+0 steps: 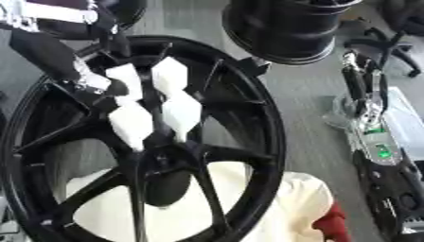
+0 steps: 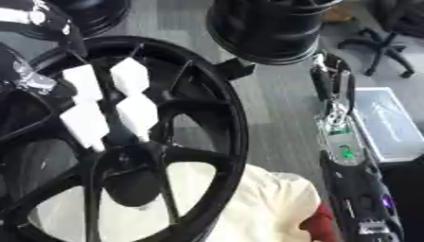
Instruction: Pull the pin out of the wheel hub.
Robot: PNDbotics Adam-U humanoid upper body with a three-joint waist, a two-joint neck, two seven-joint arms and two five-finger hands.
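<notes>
The wheel hub point(image 1: 267, 118) fills the view, its spokes running in toward a dark centre. Four white blocks point(image 1: 170, 75) sit in a cluster among the upper spokes. I take the pin to be one of them, though which one cannot be made out.

The left hand point(image 1: 101, 84) comes in from the upper left corner, and its tip lies right against the nearest block point(image 1: 124, 78). That block lies just ahead of the fingers on the hub-centre side, and the other three lie beyond it and below. Each block's long axis seems to follow the spokes, slanting down toward the centre, so it lies roughly along the line of the forearm. The fingers are dark against the dark spokes. Whether they are spread, pressed together or already closed on the block cannot be told.

The right hand point(image 1: 373, 137) stands idle outside the rim on the far right, its fingers point(image 1: 354, 82) bent, pointing up and holding nothing, well apart from the blocks.

The left hand is plainly the nearer one. The pull would probably have to run along the block's own axis, up and away from the spokes.
</notes>
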